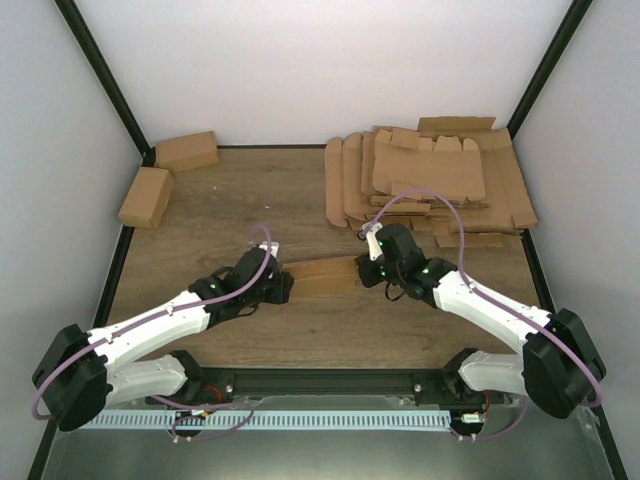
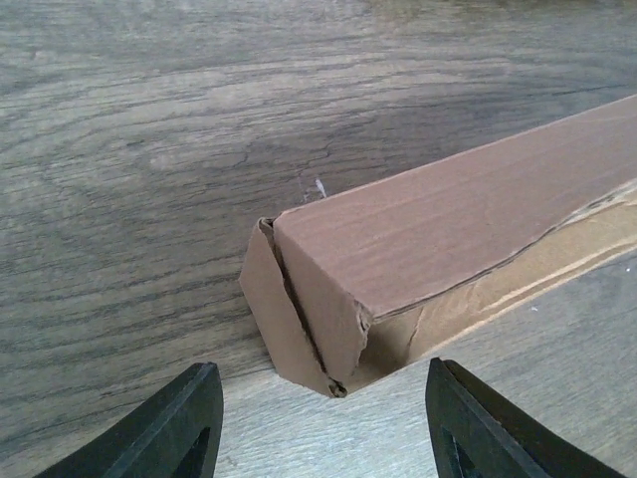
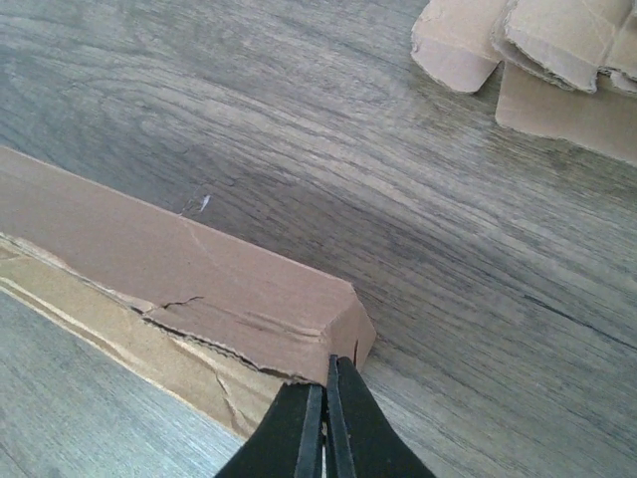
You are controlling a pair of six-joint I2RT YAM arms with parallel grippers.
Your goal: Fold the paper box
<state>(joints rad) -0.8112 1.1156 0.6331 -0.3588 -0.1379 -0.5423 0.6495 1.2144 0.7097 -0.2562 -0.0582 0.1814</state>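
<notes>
left gripper (image 2: 320,376), jaws spread before the paper box (image 2: 448,219), should push its loose end flap (image 2: 274,309) in squarely while the right gripper (image 3: 326,403), pressed together, braces the other end.

White panels (image 1: 330,60) close in my workspace on three sides, black posts (image 1: 108,85) running down the back corners; soft, even light falls on the grey-brown wood-grain surface (image 1: 240,200) before me, edged by a black rail (image 1: 330,383).

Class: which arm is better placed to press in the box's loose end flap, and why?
Left: the left gripper, open, faces the paper box's loose end flap; the right gripper is shut at the opposite end.
</notes>
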